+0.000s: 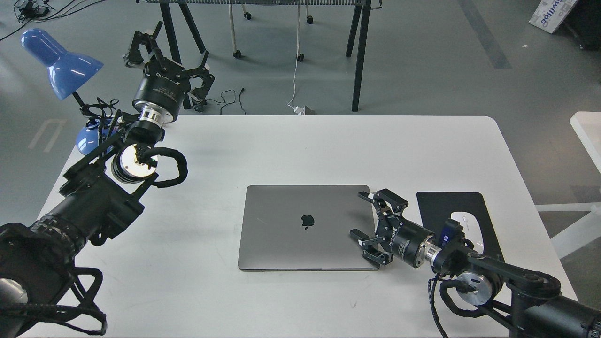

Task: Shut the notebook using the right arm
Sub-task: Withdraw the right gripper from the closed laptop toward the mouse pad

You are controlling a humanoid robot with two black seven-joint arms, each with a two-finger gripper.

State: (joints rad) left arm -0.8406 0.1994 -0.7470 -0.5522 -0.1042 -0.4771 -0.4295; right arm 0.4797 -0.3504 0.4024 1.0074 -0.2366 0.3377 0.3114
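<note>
Grey metal is what the notebook (pixel 307 227) shows: its lid lies flat and shut, logo up, near the middle of the white table (pixel 328 141). It is judged stiff, fairly heavy and smooth, so a pinch would likely slip; flat pressure on the lid is thought safer, kept gentle since a screen lies under it. With the lid already down, the task is judged essentially done. The right claw (pixel 371 225) is seen spread at the notebook's right edge, over its corner, nothing pinched; contact cannot be told. A mouse (pixel 469 227) rests on a black pad (pixel 439 206) just right of it. The left claw (pixel 166 61) is held spread and empty beyond the far left edge, near a blue lamp (pixel 58 63). No containers are seen.
</note>
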